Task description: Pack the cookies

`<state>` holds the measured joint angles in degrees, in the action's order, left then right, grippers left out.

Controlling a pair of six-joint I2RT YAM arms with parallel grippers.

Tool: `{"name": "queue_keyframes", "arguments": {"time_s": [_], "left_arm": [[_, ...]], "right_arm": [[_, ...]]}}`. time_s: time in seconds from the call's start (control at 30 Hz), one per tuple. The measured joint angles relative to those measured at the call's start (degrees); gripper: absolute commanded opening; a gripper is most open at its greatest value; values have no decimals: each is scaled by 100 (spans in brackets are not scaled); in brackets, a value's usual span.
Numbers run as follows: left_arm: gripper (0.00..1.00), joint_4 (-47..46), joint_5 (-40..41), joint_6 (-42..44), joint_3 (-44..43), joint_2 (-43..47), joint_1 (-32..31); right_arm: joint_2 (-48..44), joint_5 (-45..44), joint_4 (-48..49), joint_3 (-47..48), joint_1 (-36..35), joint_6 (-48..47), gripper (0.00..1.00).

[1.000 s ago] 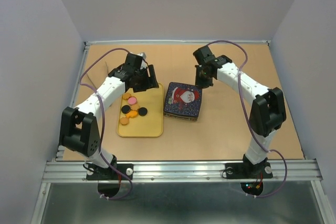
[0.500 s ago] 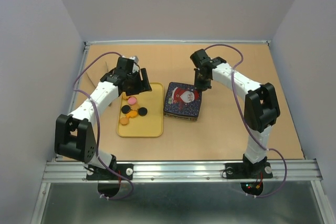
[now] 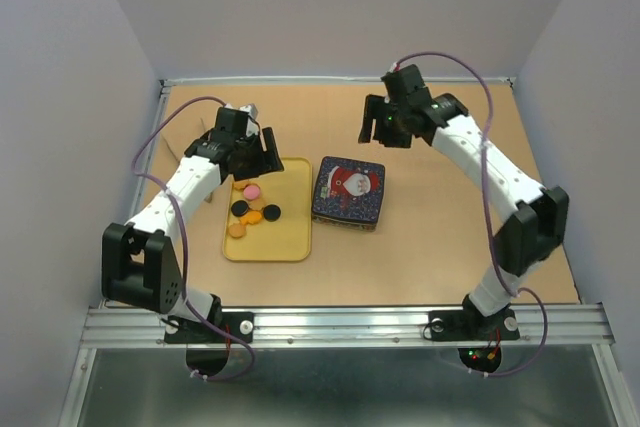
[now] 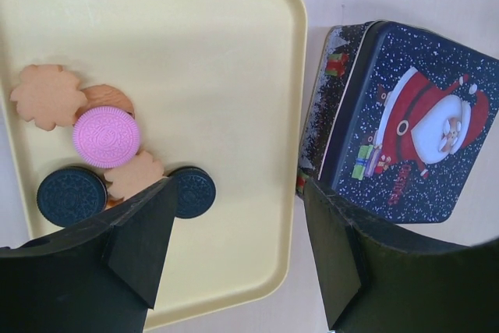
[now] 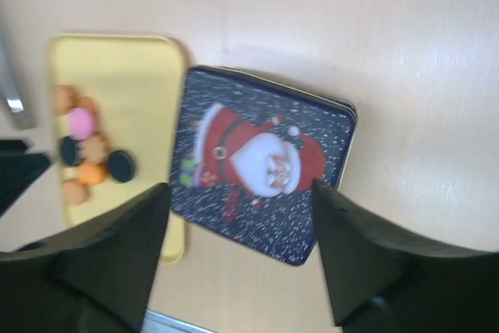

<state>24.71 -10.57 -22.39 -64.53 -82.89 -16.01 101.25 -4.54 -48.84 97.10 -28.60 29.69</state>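
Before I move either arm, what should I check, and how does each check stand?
1. The tin open for packing: not ok; it is shut.
2. The cookies reachable: ok; those in view lie on the tray, some overlapping.
3. The left gripper free: ok; open, empty, over the tray.
4. The right gripper free: ok; open, empty, raised near the tin.
5. Gap between tin and tray: cannot tell; they sit side by side, very close.
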Motion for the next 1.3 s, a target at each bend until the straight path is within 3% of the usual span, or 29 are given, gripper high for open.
{"name": "queue_keyframes", "arguments": {"time_s": [0.07, 0.1, 0.23, 0.37, 0.63, 0.8, 0.93, 1.3], "left_arm": [[84, -2, 11, 11, 0, 122, 15], [99, -4, 11, 13, 0, 192, 33], [99, -33, 68, -7, -7, 496, 37], [99, -101, 437, -90, -11, 782, 39], [99, -857, 2068, -245, 295, 2149, 39], [99, -2090, 3187, -356, 2015, 3838, 50], [99, -3202, 3565, 39, 3123, 4555, 74], [99, -4911, 4651, 1003, 4483, 3746, 111]], "right_arm": [[-581, 160, 79, 35, 0, -70, 100], [-942, 269, 120, 35, 0, -118, 100], [-2218, 514, 367, -116, 0, -160, 100], [-3615, 605, 455, -874, 0, -92, 100], [-5403, 361, 302, -2170, 0, 361, 100], [-6153, -57, 273, -2621, 0, 485, 100], [-6677, -317, 264, -2761, 0, 501, 100], [-6714, -223, 238, -2962, 0, 629, 100]]}}
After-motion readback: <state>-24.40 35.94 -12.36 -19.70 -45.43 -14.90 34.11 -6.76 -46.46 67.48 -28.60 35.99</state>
